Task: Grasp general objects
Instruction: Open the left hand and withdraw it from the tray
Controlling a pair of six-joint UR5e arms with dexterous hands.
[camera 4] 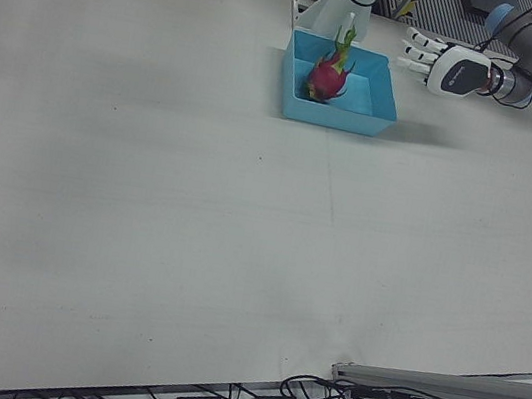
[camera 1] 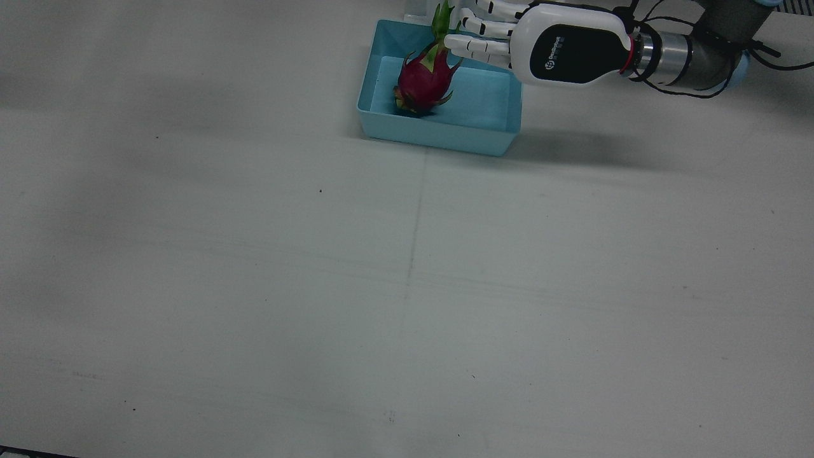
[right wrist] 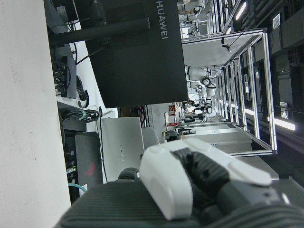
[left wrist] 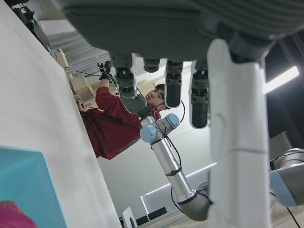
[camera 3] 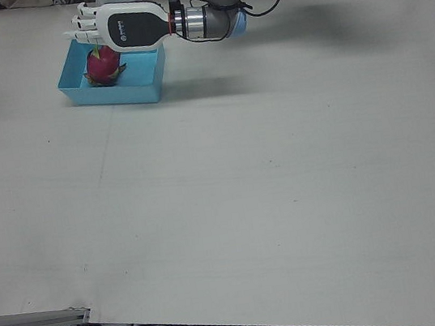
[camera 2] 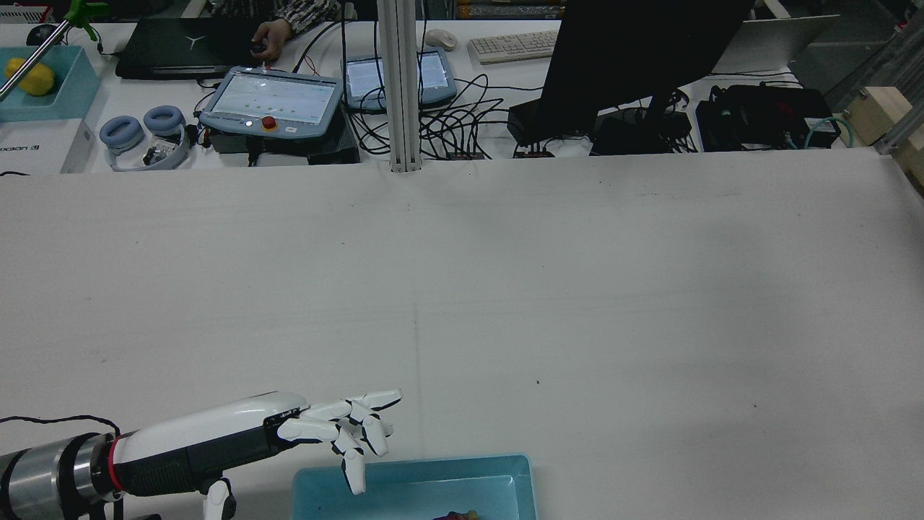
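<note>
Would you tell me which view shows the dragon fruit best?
The front view: the dragon fruit is large and sharp in the blue bin, with the left hand beside its green tip. Both side-front views show it small. The rear view catches only a sliver at the bottom edge, and the left hand view a pink corner.

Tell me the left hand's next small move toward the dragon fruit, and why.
Probably lower the left hand into the blue bin and curl its fingers around the dragon fruit. The hand is open and holds nothing, its fingertips beside the fruit's upper end.
</note>
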